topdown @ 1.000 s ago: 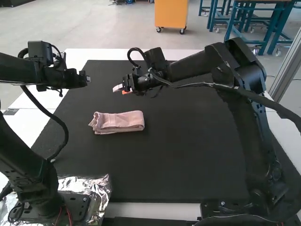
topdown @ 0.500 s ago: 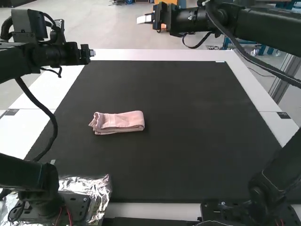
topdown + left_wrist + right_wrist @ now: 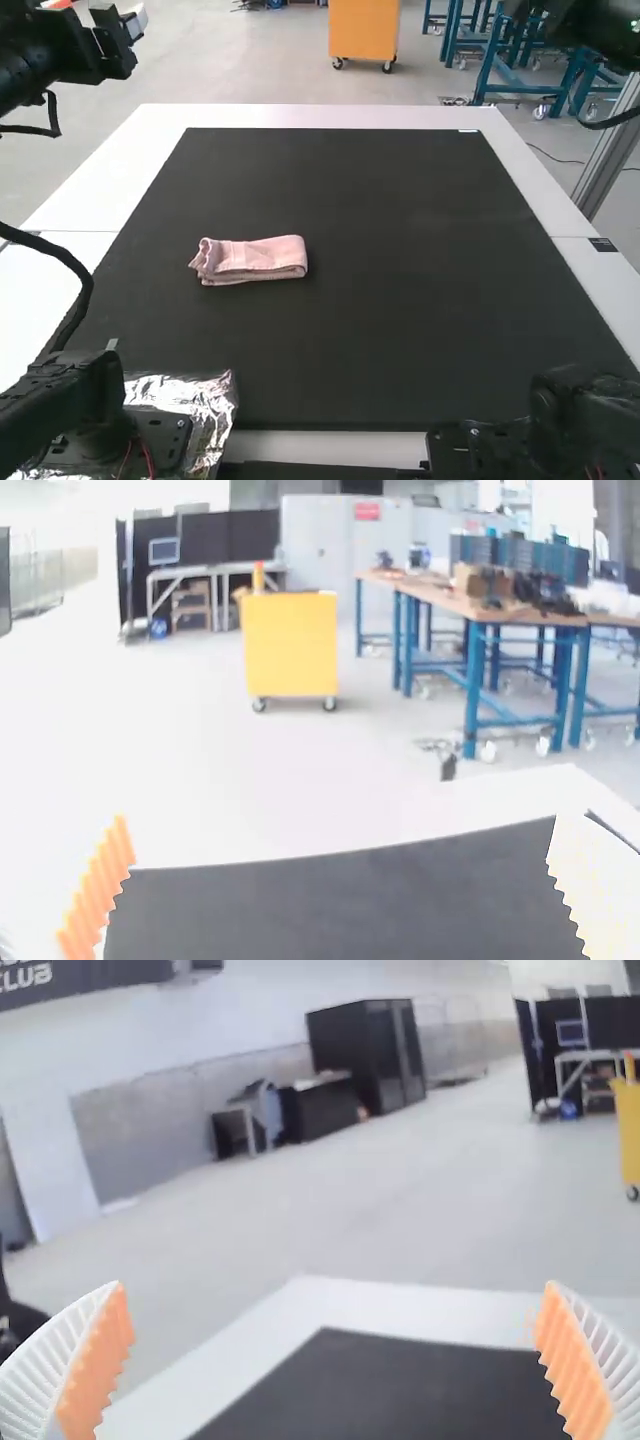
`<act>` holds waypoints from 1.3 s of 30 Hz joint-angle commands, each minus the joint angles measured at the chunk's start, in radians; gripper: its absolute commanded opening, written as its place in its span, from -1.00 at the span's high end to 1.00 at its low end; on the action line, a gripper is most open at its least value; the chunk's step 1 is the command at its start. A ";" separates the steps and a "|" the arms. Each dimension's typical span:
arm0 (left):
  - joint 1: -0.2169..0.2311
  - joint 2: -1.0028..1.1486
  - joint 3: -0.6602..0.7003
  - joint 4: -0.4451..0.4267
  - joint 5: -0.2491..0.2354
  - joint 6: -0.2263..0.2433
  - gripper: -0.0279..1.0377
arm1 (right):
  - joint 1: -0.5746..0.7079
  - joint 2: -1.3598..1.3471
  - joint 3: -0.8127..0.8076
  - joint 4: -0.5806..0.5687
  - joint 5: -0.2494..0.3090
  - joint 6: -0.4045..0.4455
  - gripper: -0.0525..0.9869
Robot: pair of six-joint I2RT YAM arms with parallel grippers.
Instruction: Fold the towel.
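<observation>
The pink towel lies folded into a small, narrow bundle on the black mat, left of its middle, with layered edges bulging at its left end. High at the far left, well away from the towel, my left gripper hangs raised. In the left wrist view my left gripper has its fingers wide apart and nothing between them. The right arm's wrist part is at the top right corner of the high view. In the right wrist view my right gripper is open and holds nothing.
A white table border surrounds the mat. Crumpled foil lies by the left arm's base at the near left. The right arm's base stands at the near right edge.
The right arm has lifted off from over the mat and swung back to the upper right. The left arm has risen and shifted left. The towel has stayed where it was.
</observation>
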 commanded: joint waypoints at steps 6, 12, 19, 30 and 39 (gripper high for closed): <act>-0.007 -0.236 -0.068 0.002 0.060 -0.113 -0.87 | -0.158 -0.329 -0.125 -0.073 0.050 0.001 -0.86; -0.007 -0.412 -0.146 -0.013 0.091 -0.133 -0.87 | -0.227 -0.561 -0.254 -0.081 0.012 0.002 -0.86; -0.026 -0.618 -0.220 -0.069 0.151 -0.196 -0.87 | -0.250 -0.685 -0.303 -0.222 0.031 -0.001 -0.86; -0.026 -0.621 -0.448 0.051 0.099 -0.047 -0.87 | -0.254 -0.685 -0.703 0.294 0.301 -0.248 -0.86; -0.020 -0.621 -0.813 0.399 0.036 -0.003 -0.87 | -0.253 -0.685 -1.036 0.511 0.337 -0.286 -0.86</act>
